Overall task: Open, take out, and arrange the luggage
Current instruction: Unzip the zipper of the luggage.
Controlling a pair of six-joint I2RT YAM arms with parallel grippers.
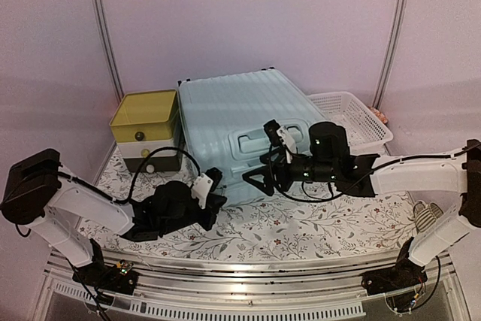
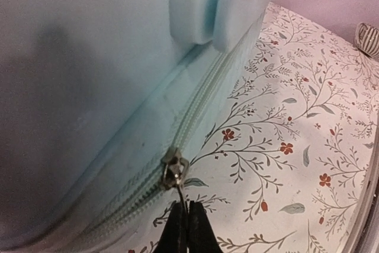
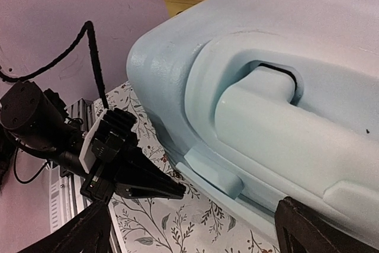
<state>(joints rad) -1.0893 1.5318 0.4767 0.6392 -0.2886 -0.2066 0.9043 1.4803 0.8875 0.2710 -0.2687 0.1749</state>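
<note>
The luggage lies flat and zipped shut in the middle of the desk, on a flowered cloth, with its moulded handle on the near side. A yellow-topped drawer box stands just beside its left edge, and a white lattice basket sits close against its right rear corner, partly behind the right arm. A small striped thing lies on the cloth near the right edge, well apart from the case.

The left tool is down low at the near left corner of the case, with its tips pressed together on the thin tab of the zipper pull. The zip runs along the side seam, some way above the cloth. The right tool hangs spread wide in front of the handle, gripping nothing. One of its fingers is up by the handle recess and the other is lower down. The two tools are near each other at that front edge.
</note>
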